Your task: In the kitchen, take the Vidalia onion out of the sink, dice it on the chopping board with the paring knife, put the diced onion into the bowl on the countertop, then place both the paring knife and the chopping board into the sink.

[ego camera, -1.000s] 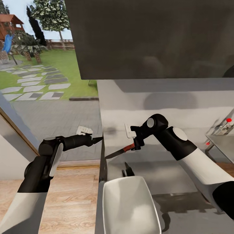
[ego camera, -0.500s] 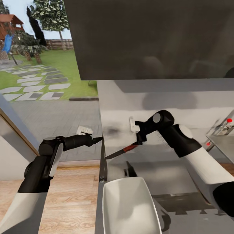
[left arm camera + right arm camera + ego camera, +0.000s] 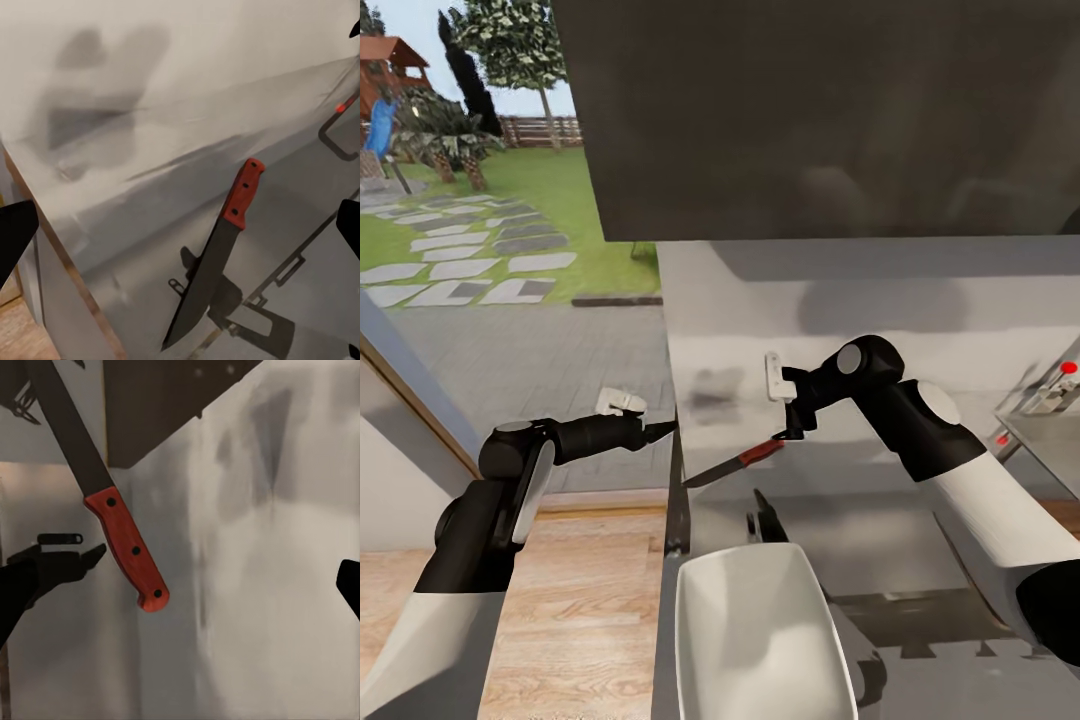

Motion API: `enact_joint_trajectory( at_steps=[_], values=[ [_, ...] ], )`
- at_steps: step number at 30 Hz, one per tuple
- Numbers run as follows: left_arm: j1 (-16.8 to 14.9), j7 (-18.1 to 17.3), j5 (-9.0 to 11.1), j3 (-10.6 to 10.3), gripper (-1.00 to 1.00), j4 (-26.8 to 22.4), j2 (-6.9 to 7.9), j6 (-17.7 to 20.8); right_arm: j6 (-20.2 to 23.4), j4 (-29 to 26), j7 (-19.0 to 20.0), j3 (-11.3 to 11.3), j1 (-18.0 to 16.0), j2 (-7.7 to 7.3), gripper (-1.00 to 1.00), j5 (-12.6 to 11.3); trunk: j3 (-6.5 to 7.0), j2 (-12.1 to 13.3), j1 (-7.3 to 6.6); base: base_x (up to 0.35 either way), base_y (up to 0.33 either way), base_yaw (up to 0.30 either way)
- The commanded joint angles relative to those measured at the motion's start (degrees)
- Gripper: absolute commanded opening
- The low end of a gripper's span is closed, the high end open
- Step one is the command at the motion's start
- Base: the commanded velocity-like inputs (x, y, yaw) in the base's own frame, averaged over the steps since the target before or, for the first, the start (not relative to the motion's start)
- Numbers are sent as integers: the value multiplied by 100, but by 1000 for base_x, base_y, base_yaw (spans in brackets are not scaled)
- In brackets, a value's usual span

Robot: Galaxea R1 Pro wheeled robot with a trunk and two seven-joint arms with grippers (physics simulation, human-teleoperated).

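The paring knife (image 3: 732, 467) has a dark blade and an orange-red handle. It lies slantwise at the left end of the grey countertop (image 3: 900, 540), tip at the counter's left edge. My right gripper (image 3: 792, 428) hangs open just above and beside the handle (image 3: 131, 551), fingers wide apart and not touching it. My left gripper (image 3: 658, 431) is open off the counter's left end, facing the knife (image 3: 225, 240). The white bowl (image 3: 760, 630) sits on the counter nearest me. Part of the sink (image 3: 1050, 435), with its red-knobbed tap (image 3: 1068, 368), shows at the right. The onion and chopping board are out of view.
A dark wall cabinet (image 3: 810, 120) hangs over the counter. The white piece at my right gripper is part of it. Left of the counter's end (image 3: 676, 520) are wooden floor (image 3: 580, 610) and a window onto a garden.
My right gripper has risen and drawn back to the right, away from the knife handle. The knife stays where it was. The left arm has not moved.
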Motion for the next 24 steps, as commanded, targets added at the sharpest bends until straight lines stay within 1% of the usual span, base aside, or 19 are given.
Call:
enact_joint_trajectory(
  at_steps=[1,9,18,19,20,24],
  values=[
    [-7,-3,15,-3,100,-4,3,41,60,-8,19,18,-8,-4,100,12,-18,-12,3,0,0,0],
    [-9,-3,15,-3,100,-4,3,41,53,-8,65,57,-8,-4,100,19,-72,-12,3,0,0,0],
    [-7,6,15,-3,100,-4,3,41,51,-8,99,313,-8,-4,100,22,-140,-12,3,0,0,0],
    [-8,6,15,-3,100,-4,3,43,51,-8,120,325,-8,-4,100,22,-147,-12,3,0,0,0],
    [-9,6,15,-3,100,-4,3,43,51,-8,300,335,-8,-4,100,22,-154,-12,3,0,0,0],
    [-9,6,15,-3,100,-4,3,48,51,-8,446,331,-8,-4,100,27,-181,-12,3,0,0,0]
  ],
)
